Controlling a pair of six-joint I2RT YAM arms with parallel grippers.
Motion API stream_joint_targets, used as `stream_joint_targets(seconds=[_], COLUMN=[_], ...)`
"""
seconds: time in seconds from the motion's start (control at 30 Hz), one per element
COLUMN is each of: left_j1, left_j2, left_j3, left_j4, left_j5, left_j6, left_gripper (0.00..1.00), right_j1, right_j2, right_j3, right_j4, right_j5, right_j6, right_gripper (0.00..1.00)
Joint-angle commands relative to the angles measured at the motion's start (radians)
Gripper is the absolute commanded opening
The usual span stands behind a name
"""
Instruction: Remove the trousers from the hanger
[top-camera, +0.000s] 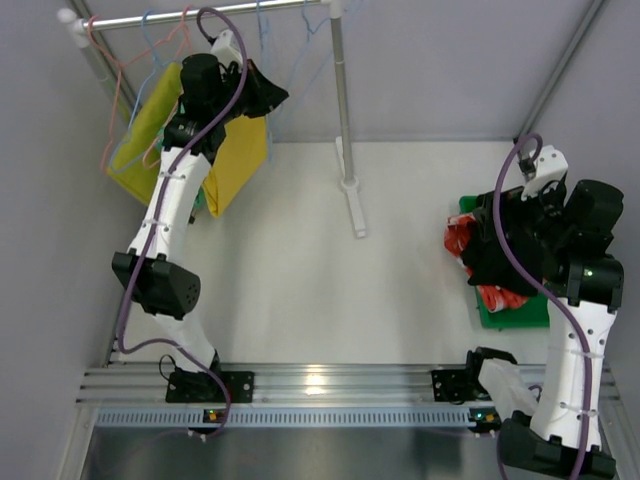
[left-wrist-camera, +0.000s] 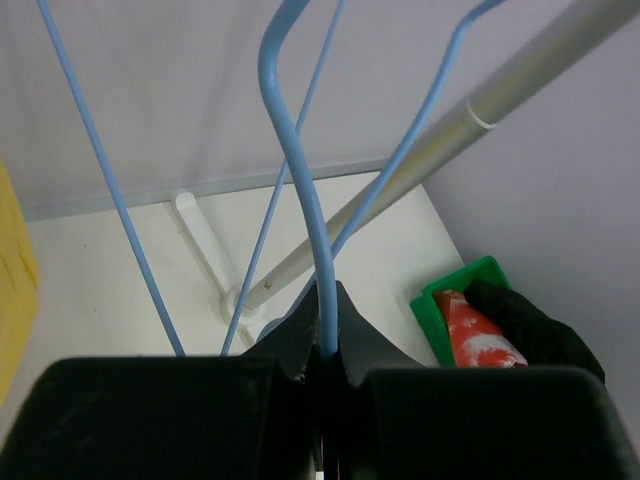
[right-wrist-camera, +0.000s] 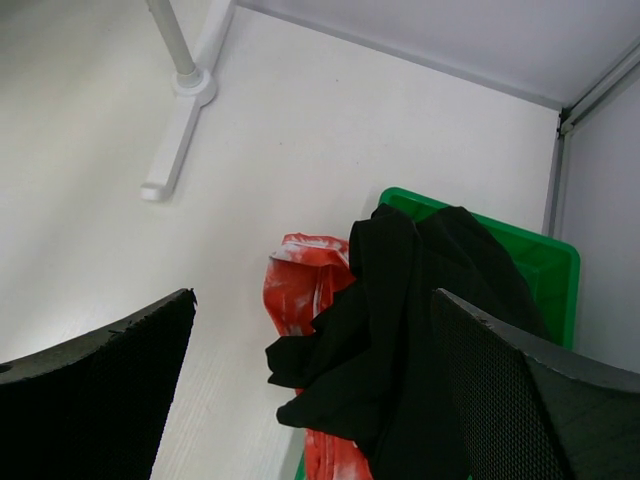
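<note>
Trousers at right of the top view: black pair (top-camera: 505, 255) heaped over red-orange white-patterned pair (top-camera: 460, 240); both lying in and over green tray (top-camera: 520, 312); red-orange cloth spilling past the tray's left rim onto table (top-camera: 400, 300). Right claw (right-wrist-camera: 312, 295) released, fingers spread wide, hovering above the heap. Left claw (left-wrist-camera: 325, 345) clenched on the wire of blue hanger (left-wrist-camera: 295, 170), at upper left of the top view, just below rail (top-camera: 150, 17). Two yellow cloths (top-camera: 240, 165) hanging from the same rail beside the left arm; further wire hangers alongside. Rack post (top-camera: 342, 100) upright at upper centre, foot resting on the table, well apart from the tray.
</note>
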Motion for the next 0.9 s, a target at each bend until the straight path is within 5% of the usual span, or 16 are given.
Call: stream_joint_targets(seconds=[0.0,0.2,0.3,0.37,0.47,0.87], left_j1=[0.022,0.022,0.022,0.021,0.021,0.021], left_j2=[0.042,0.034,0.013,-0.006,-0.058,-0.369], left_j3=[0.076,0.05,0.021,-0.005,-0.05,-0.324], left_j4=[0.104,0.102,0.099,0.099,0.076,-0.186], left_j5=[0.059,0.073,0.086,0.089,0.086,0.001], left_j6=[-0.077,-0.074,-0.071,-0.069,-0.062,0.173], left_gripper=[0.0,0.02,0.3,0.68,0.99,0.99], right_j1=[-0.013,-0.013,-0.013,-0.012,-0.013,-0.013], right_j2=[-0.022,-0.034,-0.034,-0.037,-0.04,-0.055], right_j3=[-0.008,-0.011,-0.006,-0.005,0.002,-0.034], right_j4=[0.055,0.056,0.056,0.056,0.058,0.146], right_j5=[-0.026,-0.028,-0.034,-0.04,-0.043,-0.09], right_j6=[0.012,0.012,0.019,0.021,0.024,0.104], right_gripper=[1.0,0.99,0.99,0.99,0.99,0.99])
